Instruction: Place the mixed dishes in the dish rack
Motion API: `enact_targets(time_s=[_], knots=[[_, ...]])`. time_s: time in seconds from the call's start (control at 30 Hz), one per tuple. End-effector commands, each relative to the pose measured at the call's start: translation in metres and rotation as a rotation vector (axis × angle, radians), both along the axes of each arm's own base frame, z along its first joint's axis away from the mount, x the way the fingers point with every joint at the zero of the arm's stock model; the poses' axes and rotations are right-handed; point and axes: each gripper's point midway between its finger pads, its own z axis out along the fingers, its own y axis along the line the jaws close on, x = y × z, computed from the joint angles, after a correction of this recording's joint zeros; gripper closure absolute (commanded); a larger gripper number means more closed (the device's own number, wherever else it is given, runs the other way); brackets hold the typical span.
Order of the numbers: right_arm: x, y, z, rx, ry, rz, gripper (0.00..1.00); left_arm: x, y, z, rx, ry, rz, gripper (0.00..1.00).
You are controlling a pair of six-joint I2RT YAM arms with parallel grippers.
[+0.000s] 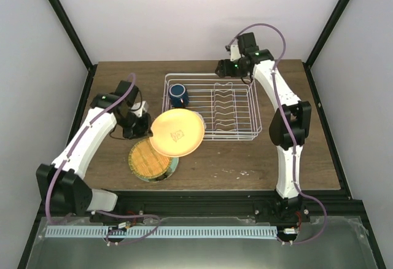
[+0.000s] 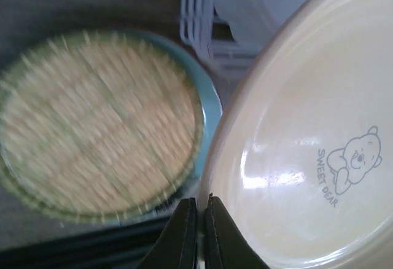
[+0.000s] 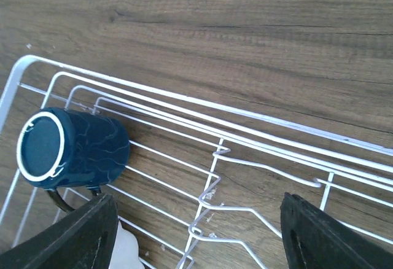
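Top view: mug [image 1: 178,94] sits in the rack's [image 1: 233,137] far-left corner. The left gripper [image 1: 136,121] clamps the orange plate [image 1: 177,132], raised at the rack's near-left corner. The green plate [image 1: 174,168] lies on the table [image 1: 276,164] (a woven disc [image 1: 147,159] covers it). Left wrist: fingers pinch the orange plate's rim. Right wrist: right gripper [image 3: 196,201] spread wide, empty, above the rack. Two dishes loaded, one in transit, one waiting

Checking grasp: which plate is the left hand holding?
The orange-yellow plate, rim pinched in the left hand; the mint-green plate lies on the table, untouched.
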Motion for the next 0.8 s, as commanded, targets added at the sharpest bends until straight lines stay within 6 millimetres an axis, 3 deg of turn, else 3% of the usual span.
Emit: enact_targets(time_s=[0.0,0.13,0.2,0.43,0.77], knots=[[-0.003,-0.016,0.059,0.177,-0.051,0.004,0.25,0.064,0.008,0.001,0.108,-0.177,0.029,1.0],[-0.012,-0.023,0.071,0.285,-0.024,0.039,0.21,0.099,0.012,0.0,0.155,-0.251,0.066,1.0],[-0.02,-0.024,0.067,0.338,0.012,0.065,0.19,0.116,0.011,0.002,0.146,-0.29,0.079,1.0],[-0.056,0.003,0.06,0.515,0.107,0.232,0.2,0.165,-0.005,0.016,0.083,-0.386,0.061,1.0],[-0.078,0.043,0.035,0.5,0.157,0.359,0.2,0.201,-0.028,0.013,0.002,-0.41,0.019,1.0]])
